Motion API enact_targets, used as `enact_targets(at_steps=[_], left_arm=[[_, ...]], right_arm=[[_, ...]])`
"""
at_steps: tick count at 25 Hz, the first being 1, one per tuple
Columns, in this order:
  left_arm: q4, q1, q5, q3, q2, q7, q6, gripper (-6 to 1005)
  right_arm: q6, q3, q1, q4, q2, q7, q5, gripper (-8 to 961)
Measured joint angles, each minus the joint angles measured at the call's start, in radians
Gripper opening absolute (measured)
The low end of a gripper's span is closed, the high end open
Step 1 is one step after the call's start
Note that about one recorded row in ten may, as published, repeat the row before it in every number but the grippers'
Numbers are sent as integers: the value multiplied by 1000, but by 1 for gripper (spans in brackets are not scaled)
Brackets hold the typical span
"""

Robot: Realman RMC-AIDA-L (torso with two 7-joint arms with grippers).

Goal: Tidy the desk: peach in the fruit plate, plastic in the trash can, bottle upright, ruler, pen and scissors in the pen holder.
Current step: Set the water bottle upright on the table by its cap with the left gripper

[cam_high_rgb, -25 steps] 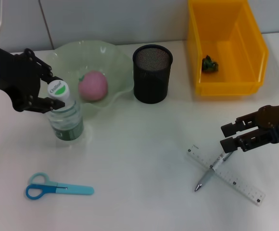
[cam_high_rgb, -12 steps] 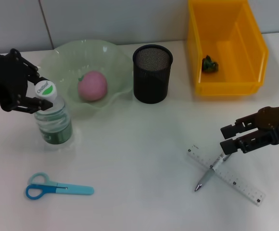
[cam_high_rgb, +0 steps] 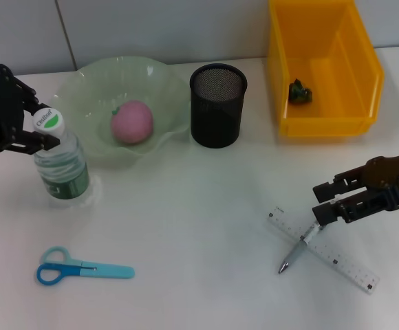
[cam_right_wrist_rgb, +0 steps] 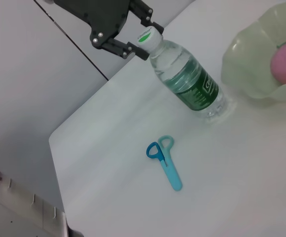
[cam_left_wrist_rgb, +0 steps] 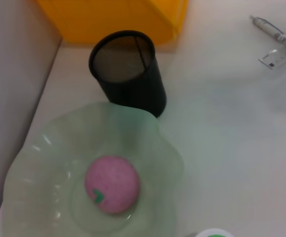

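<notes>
The clear bottle [cam_high_rgb: 60, 168] with a green label stands upright left of the fruit plate [cam_high_rgb: 82, 75]. My left gripper [cam_high_rgb: 40, 124] is shut on its white cap, as the right wrist view also shows [cam_right_wrist_rgb: 140, 34]. The pink peach [cam_high_rgb: 132, 122] lies in the plate. My right gripper [cam_high_rgb: 325, 198] hovers open high above the table, in the head view near the upper end of the pen [cam_high_rgb: 299, 247], which lies across the clear ruler [cam_high_rgb: 337, 260]. The blue scissors [cam_high_rgb: 82, 268] lie flat at the front left. The black mesh pen holder [cam_high_rgb: 217, 103] stands mid-back. A green plastic scrap [cam_high_rgb: 299, 91] sits in the yellow trash can [cam_high_rgb: 364, 69].
The table's left edge runs close to the bottle [cam_right_wrist_rgb: 190, 81] and the scissors [cam_right_wrist_rgb: 165, 160]. A wall runs along the back behind the plate, the pen holder [cam_left_wrist_rgb: 128, 74] and the trash can [cam_left_wrist_rgb: 113, 19].
My left gripper has carried the upright bottle leftward, away from the plate's rim. The right gripper has shifted only slightly.
</notes>
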Motion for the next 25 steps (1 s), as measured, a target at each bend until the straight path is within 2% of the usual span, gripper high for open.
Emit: enact_targets(at_steps=[13,21,25], left_arm=[[-4,-4,32,-5,2,-35,-30,440],[-13,-21,24,-80,-1,-91,-27,440],[-13,-18,18,-90,0,-124,-22,440]], right_arm=[[1,-1,15,0,6,0,1,720],[-2,-3,16,0,4,2,1,721],[-8,-3,17,0,1,-4,0,721]])
